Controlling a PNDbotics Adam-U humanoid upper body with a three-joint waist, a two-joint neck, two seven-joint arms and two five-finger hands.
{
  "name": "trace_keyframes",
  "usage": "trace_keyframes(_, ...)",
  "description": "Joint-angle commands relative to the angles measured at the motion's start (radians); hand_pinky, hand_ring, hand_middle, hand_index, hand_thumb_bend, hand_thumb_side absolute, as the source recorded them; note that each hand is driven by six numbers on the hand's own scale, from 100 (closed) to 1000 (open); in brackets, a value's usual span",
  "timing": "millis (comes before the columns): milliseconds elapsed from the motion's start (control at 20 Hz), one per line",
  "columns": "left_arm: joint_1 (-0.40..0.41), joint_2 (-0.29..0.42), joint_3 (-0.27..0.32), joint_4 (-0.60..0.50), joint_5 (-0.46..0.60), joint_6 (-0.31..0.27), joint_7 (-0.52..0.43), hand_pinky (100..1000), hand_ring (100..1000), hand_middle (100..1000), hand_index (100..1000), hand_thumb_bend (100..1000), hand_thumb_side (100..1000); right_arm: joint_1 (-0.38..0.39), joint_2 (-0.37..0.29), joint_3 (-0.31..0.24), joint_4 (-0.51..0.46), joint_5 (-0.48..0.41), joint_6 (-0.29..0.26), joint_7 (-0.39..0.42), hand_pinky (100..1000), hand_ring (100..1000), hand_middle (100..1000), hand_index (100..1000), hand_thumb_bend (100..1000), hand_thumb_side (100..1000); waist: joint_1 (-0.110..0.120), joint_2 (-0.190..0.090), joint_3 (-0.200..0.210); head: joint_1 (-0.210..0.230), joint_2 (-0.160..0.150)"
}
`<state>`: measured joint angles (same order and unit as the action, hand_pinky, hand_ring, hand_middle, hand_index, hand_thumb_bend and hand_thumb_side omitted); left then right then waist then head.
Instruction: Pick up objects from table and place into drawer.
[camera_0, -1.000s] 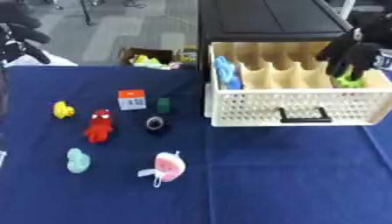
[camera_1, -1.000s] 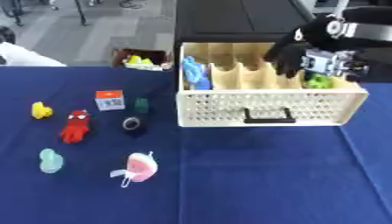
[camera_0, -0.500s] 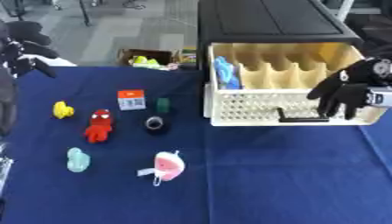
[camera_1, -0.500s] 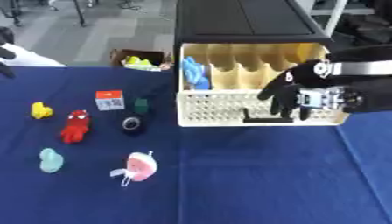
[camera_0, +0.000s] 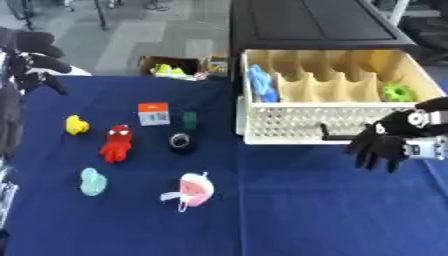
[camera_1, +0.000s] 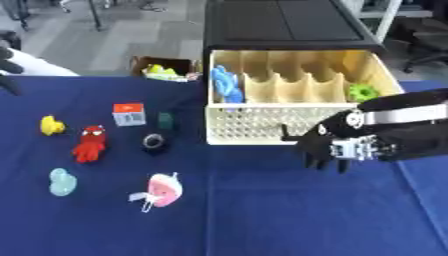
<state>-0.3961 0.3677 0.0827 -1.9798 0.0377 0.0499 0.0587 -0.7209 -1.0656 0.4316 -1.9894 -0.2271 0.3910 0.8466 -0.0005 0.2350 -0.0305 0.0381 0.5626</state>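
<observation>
On the blue table lie a yellow duck (camera_0: 77, 124), a red octopus (camera_0: 115, 143), an orange-and-white box (camera_0: 154, 113), a small dark green piece (camera_0: 190, 119), a black ring (camera_0: 180, 141), a teal toy (camera_0: 91, 181) and a pink-and-white toy (camera_0: 194, 188). The cream drawer (camera_0: 289, 127) stands pulled out, with a blue thing (camera_0: 261, 83) in its left slot and a green thing (camera_0: 398, 92) at its right end. My right hand (camera_0: 385, 145) hangs open and empty in front of the drawer's right part. My left hand (camera_0: 35, 62) shows open at the far left edge.
A black cabinet (camera_0: 311, 22) rises behind the drawer, whose dark handle (camera_0: 337, 137) sticks out toward my right hand. A cardboard box (camera_0: 171, 67) with yellow-green things sits beyond the table's far edge. Bare blue cloth (camera_0: 289, 210) spreads across the front.
My right hand has come out of the drawer's right end and dropped to the front of it, empty. The green thing stays in the drawer.
</observation>
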Motion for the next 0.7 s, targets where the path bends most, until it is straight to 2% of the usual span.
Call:
trace_keyframes(50, -0.008, 0.006, 0.011, -0.020, -0.001, -0.006, 0.000, 421, 571, 570, 717, 100, 942, -0.013, 0.003, 0.009, -0.011, 0.021, 0.067, 0.029, 743, 820, 785, 938, 100, 1000, 0.002, -0.010, 0.005, -0.003, 0.011)
trace_keyframes(200, -0.006, 0.001, 0.013, -0.020, 0.001, -0.008, 0.005, 420, 570, 569, 715, 100, 945, -0.019, 0.017, 0.024, -0.011, 0.037, 0.111, 0.038, 788, 848, 812, 957, 100, 1000, 0.004, -0.005, 0.011, -0.006, 0.012)
trace_keyframes(500, -0.003, -0.003, 0.013, -0.020, -0.008, -0.009, 0.001, 419, 570, 569, 712, 100, 948, -0.013, 0.020, 0.036, -0.011, 0.089, 0.189, 0.045, 775, 844, 814, 948, 100, 1000, 0.005, 0.004, 0.023, -0.017, 0.012)
trace_keyframes(700, -0.001, -0.006, 0.016, -0.020, -0.013, -0.008, 0.000, 418, 570, 569, 711, 100, 954, 0.010, 0.006, 0.021, -0.011, 0.129, 0.214, 0.040, 758, 836, 817, 945, 100, 1000, 0.004, 0.011, 0.027, -0.024, 0.011)
